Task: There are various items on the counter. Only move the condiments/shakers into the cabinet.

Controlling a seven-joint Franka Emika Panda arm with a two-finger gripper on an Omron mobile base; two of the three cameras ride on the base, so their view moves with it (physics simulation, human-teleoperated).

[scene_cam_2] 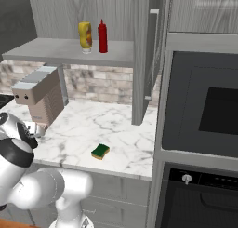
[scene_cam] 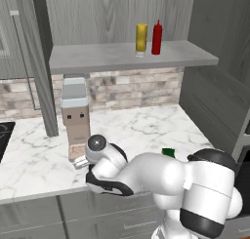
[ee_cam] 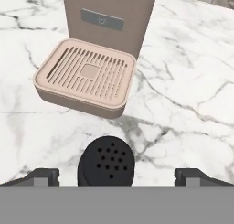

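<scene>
Hanging low over the white marble surface (scene_cam: 146,130), the gripper (ee_cam: 117,176) had its two dark fingertips (ee_cam: 43,176) spread wide apart, one at each side of the hand view, with nothing clamped between them. Between those tips sat the small black shaker (ee_cam: 106,161), its round perforated top facing up — it stood upright on the marble, apart from both fingers. Just beyond the shaker stood the tall beige-and-grey appliance (scene_cam: 75,117), its slotted drip tray (ee_cam: 86,74) near the shaker but not touching it. In the left base view the arm bent down in front of the appliance, hiding the shaker. The yellow bottle (scene_cam: 141,39) and the red bottle (scene_cam: 156,37) stood upright and just beside each other on the light-grey shelf board (scene_cam: 97,56) of the cabinet (scene_cam: 117,16) — the red one to the right of the yellow one in both base views. The green-and-yellow sponge (scene_cam_2: 100,151) lay flat on the marble near its front edge, well apart from the appliance.
</scene>
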